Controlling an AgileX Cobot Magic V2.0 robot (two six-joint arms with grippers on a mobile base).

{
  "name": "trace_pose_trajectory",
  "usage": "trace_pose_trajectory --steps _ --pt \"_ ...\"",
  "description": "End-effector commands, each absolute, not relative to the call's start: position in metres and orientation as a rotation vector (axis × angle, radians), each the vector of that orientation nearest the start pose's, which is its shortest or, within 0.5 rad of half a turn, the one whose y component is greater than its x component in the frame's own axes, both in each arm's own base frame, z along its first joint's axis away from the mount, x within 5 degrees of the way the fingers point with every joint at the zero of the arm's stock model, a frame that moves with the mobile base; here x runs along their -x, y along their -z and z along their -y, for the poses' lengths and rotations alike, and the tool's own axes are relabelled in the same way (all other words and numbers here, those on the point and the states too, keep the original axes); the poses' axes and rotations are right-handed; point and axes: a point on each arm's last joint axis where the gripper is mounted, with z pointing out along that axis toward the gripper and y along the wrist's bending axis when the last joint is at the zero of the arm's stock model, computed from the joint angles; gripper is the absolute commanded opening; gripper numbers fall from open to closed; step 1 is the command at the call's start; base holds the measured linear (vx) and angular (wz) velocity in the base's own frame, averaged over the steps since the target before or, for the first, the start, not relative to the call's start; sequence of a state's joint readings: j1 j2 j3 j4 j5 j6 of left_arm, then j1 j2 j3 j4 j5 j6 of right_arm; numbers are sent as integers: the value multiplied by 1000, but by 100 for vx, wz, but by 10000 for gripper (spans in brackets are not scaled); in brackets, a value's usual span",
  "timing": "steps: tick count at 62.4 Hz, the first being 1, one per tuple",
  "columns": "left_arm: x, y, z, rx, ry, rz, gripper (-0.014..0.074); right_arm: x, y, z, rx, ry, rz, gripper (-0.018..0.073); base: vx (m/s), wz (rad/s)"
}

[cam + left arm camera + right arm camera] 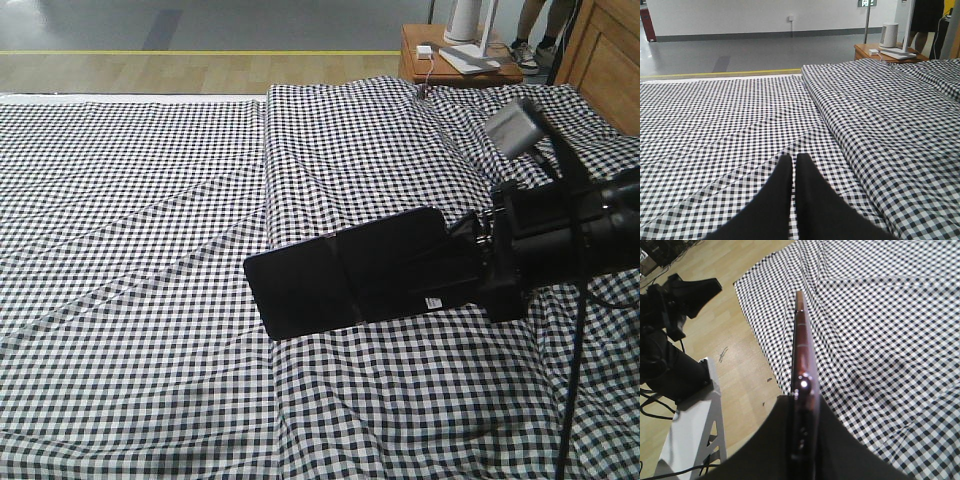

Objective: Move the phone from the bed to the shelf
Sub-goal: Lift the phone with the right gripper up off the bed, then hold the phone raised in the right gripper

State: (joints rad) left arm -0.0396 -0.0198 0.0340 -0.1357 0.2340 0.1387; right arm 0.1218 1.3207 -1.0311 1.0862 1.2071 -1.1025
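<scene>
The phone (355, 272) sticks out ahead of the right hand (468, 262), gripped at one short end with most of its length unsupported. In the right wrist view it is edge-on, its pinkish rim (801, 340) running straight out from between the two fingers (771, 445), which press on its flat faces. It appears to be held clear of the bed (150, 180), whose checked sheet lies below the hand and off to one side.

I judge the phone to be stiff, fairly light, glossy and prone to slip. The seam across its middle suggests it could fold, so a grip nearer the centre would be steadier. It will not take a knock well.

The left hand (794, 172) has its fingers pressed together on nothing, low over the sheet. A small nightstand (450, 62) stands beyond the right hand. I cannot make out the shelf for certain.
</scene>
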Motion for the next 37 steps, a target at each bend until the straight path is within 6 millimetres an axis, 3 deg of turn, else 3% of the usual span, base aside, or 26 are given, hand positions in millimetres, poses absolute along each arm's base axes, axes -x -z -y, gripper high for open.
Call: trace_pose_trajectory --steps 1,37 --pt "-56 -188 4 -43 55 -1653 1 -209 -363 -107 1011 -1181 -1958 -4 0 0" --pt "-56 -188 4 -43 55 -1653 1 -175 -396 -105 953 -1210 -1840 -4 0 0"
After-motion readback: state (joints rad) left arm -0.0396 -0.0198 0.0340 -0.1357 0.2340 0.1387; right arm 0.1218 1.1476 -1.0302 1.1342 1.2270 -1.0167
